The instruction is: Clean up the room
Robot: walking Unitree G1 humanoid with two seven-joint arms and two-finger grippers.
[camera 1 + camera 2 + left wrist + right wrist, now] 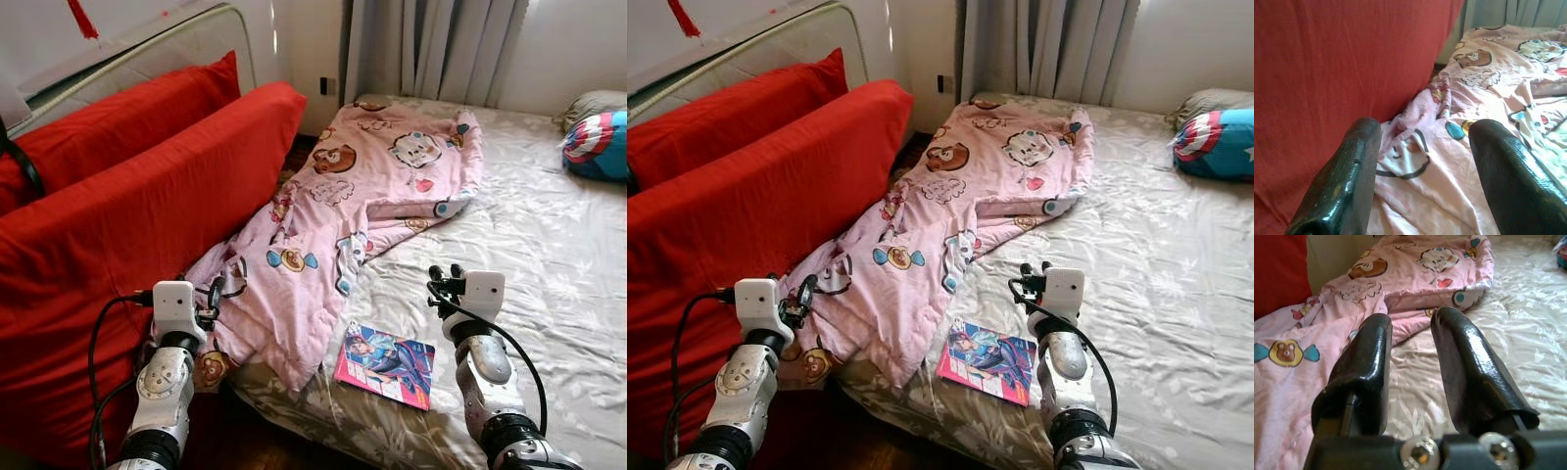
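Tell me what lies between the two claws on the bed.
Between the left claw and right claw lies the pink blanket's lower edge, with a comic book just nearer the robot, as the left eye view shows.

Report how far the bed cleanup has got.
Nothing looks done yet. The pink blanket lies rumpled, spilling off the bed's edge toward the red sofa. Left gripper is open at that overhanging corner; right gripper open over the sheet. Comic book remains.

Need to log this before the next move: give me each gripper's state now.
Left gripper: open, empty, over the pink blanket beside the red sofa.
Right gripper: open, empty, above the bed sheet.
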